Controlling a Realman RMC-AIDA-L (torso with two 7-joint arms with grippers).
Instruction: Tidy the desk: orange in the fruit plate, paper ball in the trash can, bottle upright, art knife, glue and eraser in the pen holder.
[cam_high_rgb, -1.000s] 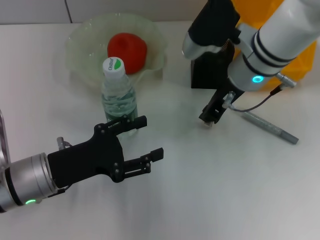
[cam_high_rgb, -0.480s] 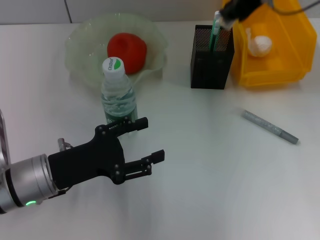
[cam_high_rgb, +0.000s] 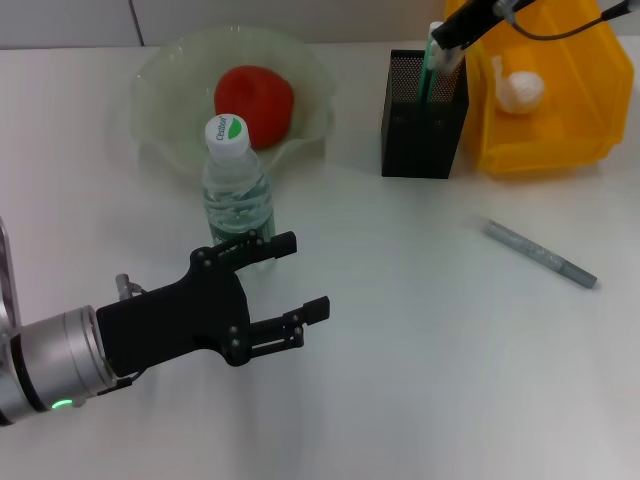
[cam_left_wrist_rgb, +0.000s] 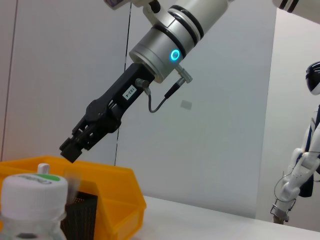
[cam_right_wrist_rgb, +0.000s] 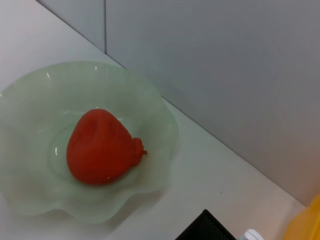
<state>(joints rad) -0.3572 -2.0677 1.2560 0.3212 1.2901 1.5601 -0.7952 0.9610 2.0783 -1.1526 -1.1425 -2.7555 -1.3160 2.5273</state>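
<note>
At the lower left of the head view the left gripper (cam_high_rgb: 290, 285) hovers over the white desk (cam_high_rgb: 400, 350) with its fingers spread apart, just below the upright bottle (cam_high_rgb: 237, 185). Above the bottle, at upper left, the orange (cam_high_rgb: 254, 98) lies in the fruit plate (cam_high_rgb: 160, 80). To the right stands the pen holder (cam_high_rgb: 422, 115) with a green stick in it; the right gripper (cam_high_rgb: 450, 38) hangs just over its rim, its finger state impossible to tell, and beside it the trash can (cam_high_rgb: 560, 100) holds the paper ball (cam_high_rgb: 520, 88), while a grey art knife (cam_high_rgb: 540, 254) lies on the desk at right.
</note>
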